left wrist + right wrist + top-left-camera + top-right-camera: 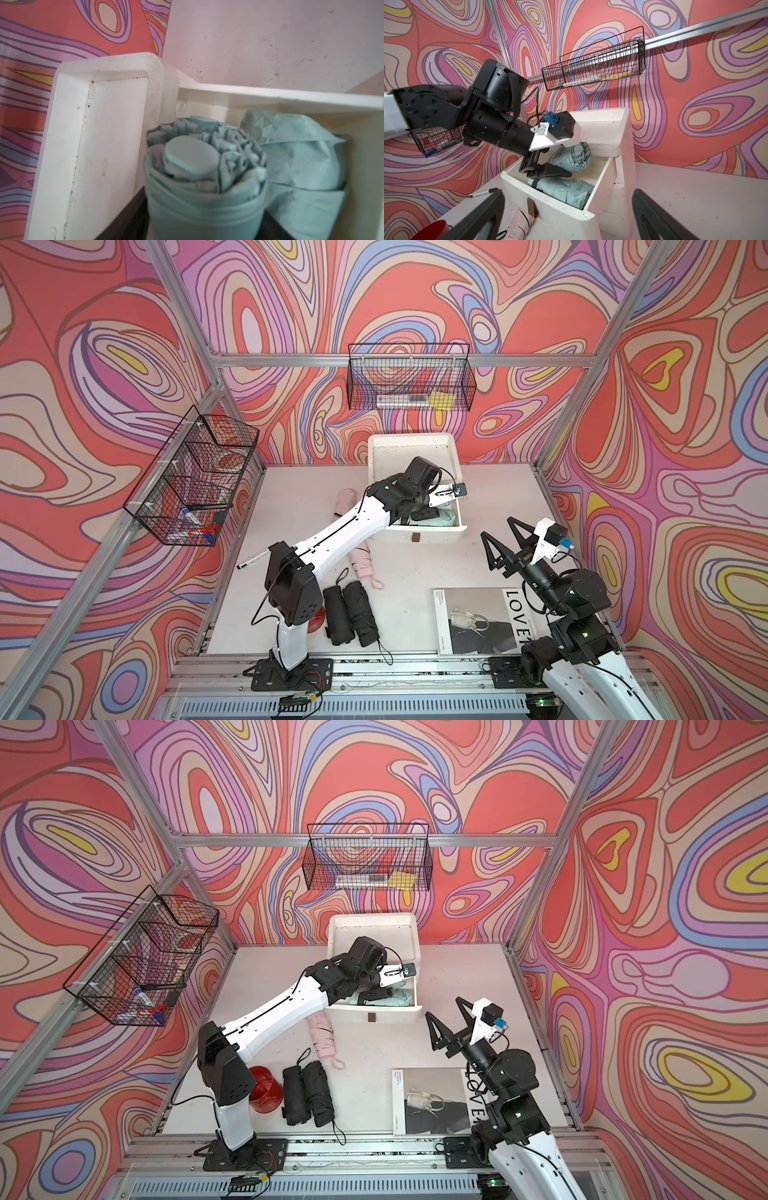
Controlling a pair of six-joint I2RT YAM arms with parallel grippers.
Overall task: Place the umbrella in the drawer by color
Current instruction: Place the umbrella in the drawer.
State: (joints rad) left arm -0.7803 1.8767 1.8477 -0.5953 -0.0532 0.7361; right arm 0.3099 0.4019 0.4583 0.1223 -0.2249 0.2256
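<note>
Left pincer (554, 169) reaches into the pulled-out drawer (600, 178) of the white plastic drawer unit (411, 452). Its fingers stand wide on either side of a pale teal folded umbrella (205, 187) leaning end-up inside, and whether they press it cannot be told. Right pincer (497, 526) hovers to the unit's right, jaws apart and empty. The white table (415, 572) carries the unit at its far edge. A black-and-white magazine (469, 618) lies in front of the unit, toward the right. A second teal umbrella (569, 191) lies flat in the same drawer. A pink folded umbrella (365, 564) lies just before the drawer front, with two black folded umbrellas (336, 616) further forward.
</note>
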